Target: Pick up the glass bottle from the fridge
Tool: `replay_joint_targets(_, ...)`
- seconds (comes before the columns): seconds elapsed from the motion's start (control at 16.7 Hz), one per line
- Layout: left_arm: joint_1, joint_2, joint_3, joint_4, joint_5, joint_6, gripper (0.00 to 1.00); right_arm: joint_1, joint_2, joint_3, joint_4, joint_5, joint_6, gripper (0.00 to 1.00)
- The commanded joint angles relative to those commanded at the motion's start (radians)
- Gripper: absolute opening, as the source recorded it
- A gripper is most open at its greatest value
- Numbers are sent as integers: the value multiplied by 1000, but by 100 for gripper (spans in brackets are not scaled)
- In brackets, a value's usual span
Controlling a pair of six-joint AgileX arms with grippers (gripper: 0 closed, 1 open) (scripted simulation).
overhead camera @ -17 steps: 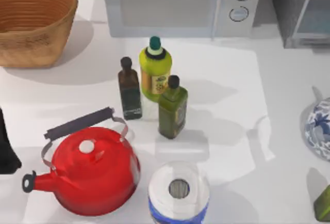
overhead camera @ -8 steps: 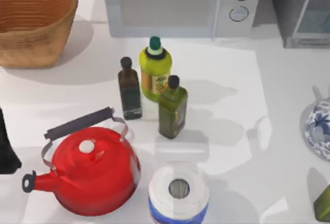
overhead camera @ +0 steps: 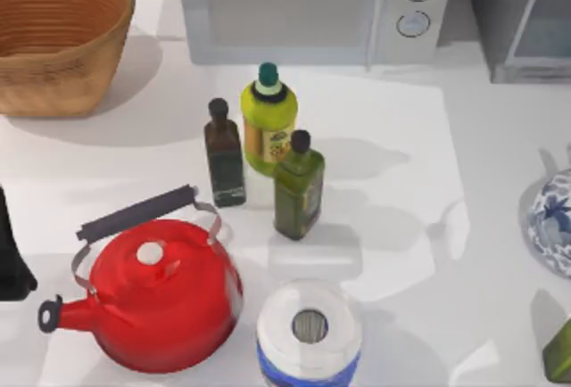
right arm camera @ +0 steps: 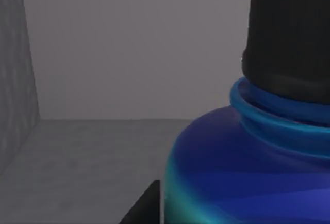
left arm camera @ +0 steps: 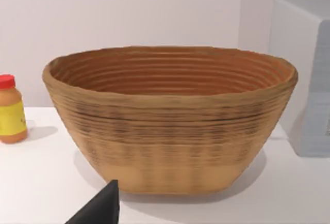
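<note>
Red kettle, tan woven basket, blue-teal glass bottle, grey fridge

A small glass bottle with a blue body shading to teal at its lower edge is standing upright inside the grey metal-framed fridge, which is sitting at the table's far right, its pale glassy door panel swung open.

From overhead, the fridge is cut off at the top right corner, its inside hidden from me. At my right wrist, the glass bottle overruns the picture's edges. A blue-patterned vessel and a green object are clipped at the bench's right side.
</note>
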Motion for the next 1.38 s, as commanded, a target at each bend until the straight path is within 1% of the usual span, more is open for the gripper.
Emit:
replay_joint_targets(0.24,0,0,0,0,0,0,100,0,0,0,0,0,0,2)
replay_joint_targets(0.3,0,0,0,0,0,0,100,0,0,0,0,0,0,0)
replay_joint_targets(0.84,0,0,0,0,0,0,100,-3,-5,0,-3,0,1,0)
replay_joint_targets(1.38,0,0,0,0,0,0,100,-3,-139,21,-159,-2,3,0)
